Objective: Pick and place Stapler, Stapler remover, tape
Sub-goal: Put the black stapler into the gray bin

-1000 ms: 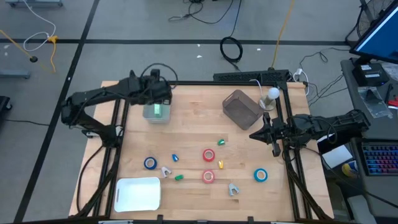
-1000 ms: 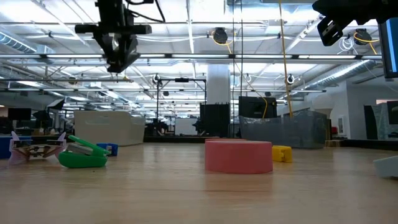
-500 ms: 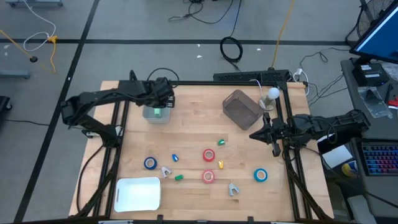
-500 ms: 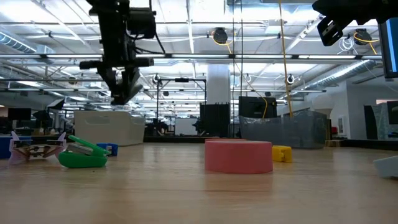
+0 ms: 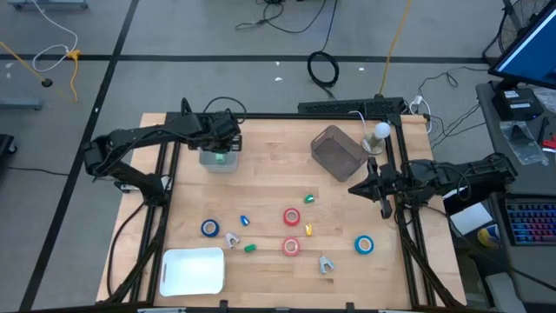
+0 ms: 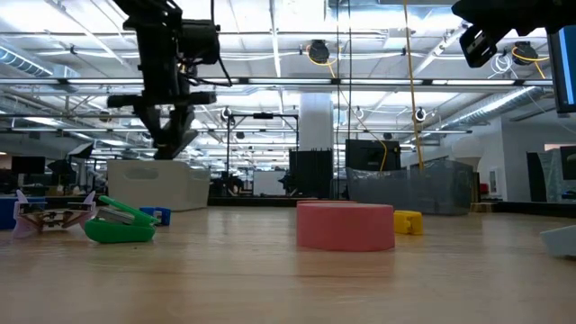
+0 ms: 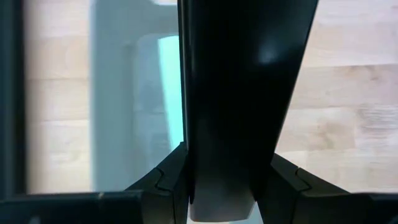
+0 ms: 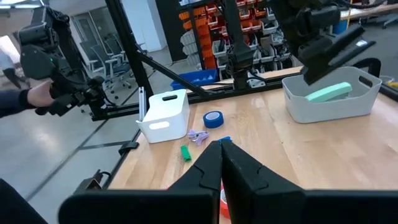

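Above the pale grey plastic bin (image 5: pixel 218 159) hangs the left pincer (image 5: pixel 228 139), jaws part-open around a black object; remaining staplers and tape lie well nearer the tabletop's front

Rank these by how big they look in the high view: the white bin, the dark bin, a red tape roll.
1. White bin, largest.
2. Dark bin, somewhat smaller.
3. Red tape roll, far smallest.
All sit on the table, so nearness hardly skews this.
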Motion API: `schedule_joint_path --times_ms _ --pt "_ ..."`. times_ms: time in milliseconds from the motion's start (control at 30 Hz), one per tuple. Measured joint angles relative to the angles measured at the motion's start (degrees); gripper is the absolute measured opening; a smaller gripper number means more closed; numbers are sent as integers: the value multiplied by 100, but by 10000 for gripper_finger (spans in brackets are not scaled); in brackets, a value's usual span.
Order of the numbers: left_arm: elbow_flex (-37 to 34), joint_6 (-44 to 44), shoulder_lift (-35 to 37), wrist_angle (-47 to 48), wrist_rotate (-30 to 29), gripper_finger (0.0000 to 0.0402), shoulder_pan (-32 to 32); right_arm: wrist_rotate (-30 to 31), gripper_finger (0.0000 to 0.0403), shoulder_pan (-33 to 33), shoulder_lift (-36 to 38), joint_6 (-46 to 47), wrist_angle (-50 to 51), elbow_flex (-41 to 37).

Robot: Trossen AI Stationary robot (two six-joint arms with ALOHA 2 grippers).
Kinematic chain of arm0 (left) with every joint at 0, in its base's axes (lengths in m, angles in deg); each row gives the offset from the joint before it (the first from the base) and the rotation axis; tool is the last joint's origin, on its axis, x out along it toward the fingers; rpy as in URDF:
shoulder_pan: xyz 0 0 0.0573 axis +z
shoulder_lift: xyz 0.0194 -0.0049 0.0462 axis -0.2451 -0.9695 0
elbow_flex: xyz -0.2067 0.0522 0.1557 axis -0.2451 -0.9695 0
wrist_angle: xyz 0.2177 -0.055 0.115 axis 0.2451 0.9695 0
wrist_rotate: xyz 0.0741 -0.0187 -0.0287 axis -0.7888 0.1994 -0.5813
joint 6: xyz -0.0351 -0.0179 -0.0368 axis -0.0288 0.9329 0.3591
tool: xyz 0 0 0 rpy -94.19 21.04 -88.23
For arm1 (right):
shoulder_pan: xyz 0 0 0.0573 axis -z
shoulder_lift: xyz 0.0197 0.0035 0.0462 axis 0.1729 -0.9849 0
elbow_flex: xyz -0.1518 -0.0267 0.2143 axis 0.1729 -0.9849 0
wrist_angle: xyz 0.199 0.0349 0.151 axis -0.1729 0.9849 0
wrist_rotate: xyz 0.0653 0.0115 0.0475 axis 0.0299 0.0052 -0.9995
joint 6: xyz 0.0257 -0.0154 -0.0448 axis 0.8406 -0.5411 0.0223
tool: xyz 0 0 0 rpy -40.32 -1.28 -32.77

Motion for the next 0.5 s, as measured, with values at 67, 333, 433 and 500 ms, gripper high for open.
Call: schedule_joint_path --times_ms 67,333,433,500 --pt "-2 169 39 410 -105 134 33 0 1 -2 0 104 1 0" --pt "-2 209 10 801 -72 134 230 0 1 0 -2 244 2 0" --pt "-2 72 -4 684 -21 134 321 0 2 -1 0 247 0 0" --pt "0 21 -92 723 -8 134 356 -2 1 -1 -2 247 1 0"
